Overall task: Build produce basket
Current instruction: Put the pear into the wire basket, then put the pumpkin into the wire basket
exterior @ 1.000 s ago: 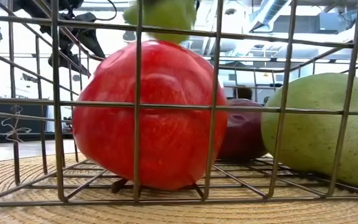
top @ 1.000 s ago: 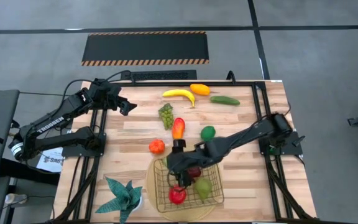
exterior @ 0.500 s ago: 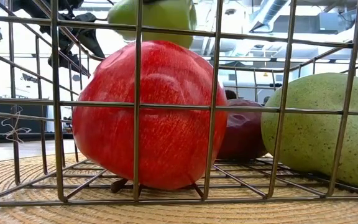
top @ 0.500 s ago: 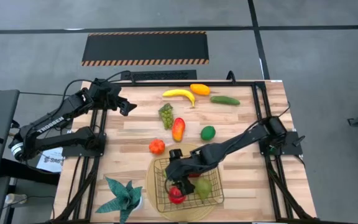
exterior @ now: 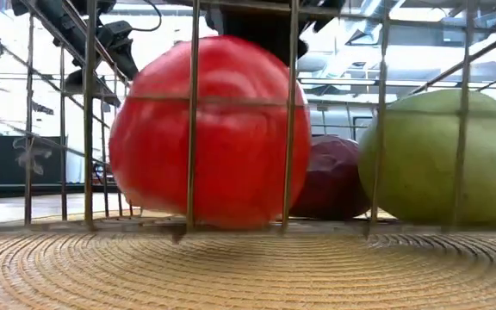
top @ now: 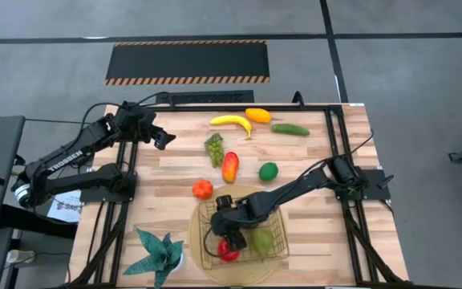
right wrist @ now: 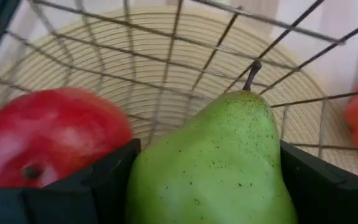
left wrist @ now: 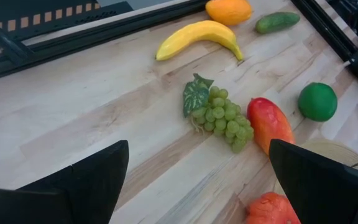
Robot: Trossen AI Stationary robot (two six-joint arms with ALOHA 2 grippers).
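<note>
Our right claw [top: 224, 228] has sunk into the dark wire-mesh basket [top: 276, 254], fingers gripping the speckled green pear [right wrist: 213, 165]; release comes next.

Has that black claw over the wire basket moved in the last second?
Yes. In the high view the right gripper has come down the picture, from the basket's far rim near the mango to over the red apple inside.
</note>
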